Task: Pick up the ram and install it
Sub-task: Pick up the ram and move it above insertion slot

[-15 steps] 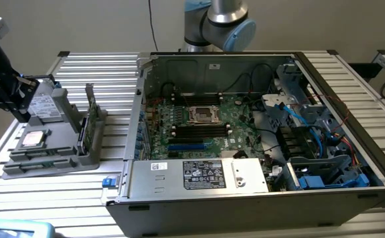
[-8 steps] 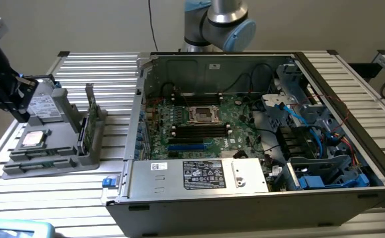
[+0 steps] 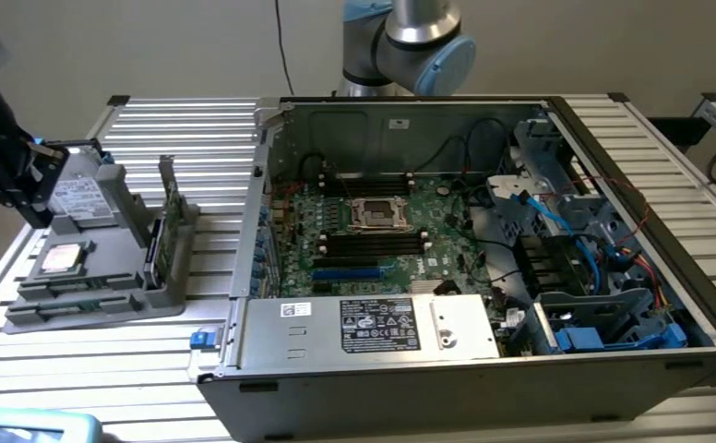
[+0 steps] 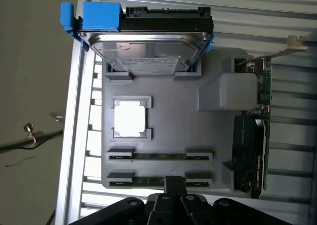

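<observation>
Gripper (image 4: 174,184) is clenched, empty as far as I can tell. The ram (image 4: 158,156) sits slotted in the grey tray (image 4: 163,126) on the exterior view's left. It's barely readable there, but the wrist view shows it clearly.

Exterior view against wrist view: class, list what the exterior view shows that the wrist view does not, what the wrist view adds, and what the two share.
Exterior view: the open computer case, its motherboard and power supply. Wrist view: the gripper, shut, at the middle of the ram in its slot; the drive's blue tabs. Shared: the grey tray, drive, silver processor and graphics card.
</observation>
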`<act>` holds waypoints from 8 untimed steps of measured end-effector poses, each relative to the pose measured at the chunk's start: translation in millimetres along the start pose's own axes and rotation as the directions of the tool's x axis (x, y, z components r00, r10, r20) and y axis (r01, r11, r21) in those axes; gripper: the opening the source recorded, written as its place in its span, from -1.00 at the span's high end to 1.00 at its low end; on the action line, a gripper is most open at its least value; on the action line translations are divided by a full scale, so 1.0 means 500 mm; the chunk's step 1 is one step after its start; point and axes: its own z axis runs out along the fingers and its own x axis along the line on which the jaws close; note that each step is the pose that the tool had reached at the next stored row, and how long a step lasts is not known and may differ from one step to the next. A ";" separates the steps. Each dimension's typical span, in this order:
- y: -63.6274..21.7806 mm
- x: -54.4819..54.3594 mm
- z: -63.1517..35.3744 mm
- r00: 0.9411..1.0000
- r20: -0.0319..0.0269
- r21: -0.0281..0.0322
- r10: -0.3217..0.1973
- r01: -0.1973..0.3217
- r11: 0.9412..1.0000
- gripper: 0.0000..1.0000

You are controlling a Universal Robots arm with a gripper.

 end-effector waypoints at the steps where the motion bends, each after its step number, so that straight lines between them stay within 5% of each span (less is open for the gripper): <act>1: 0.000 0.001 0.000 1.000 0.000 0.000 -0.006 0.006 1.000 0.79; 8: 0.000 0.003 0.000 0.997 -0.001 0.000 -0.072 0.072 0.997 0.79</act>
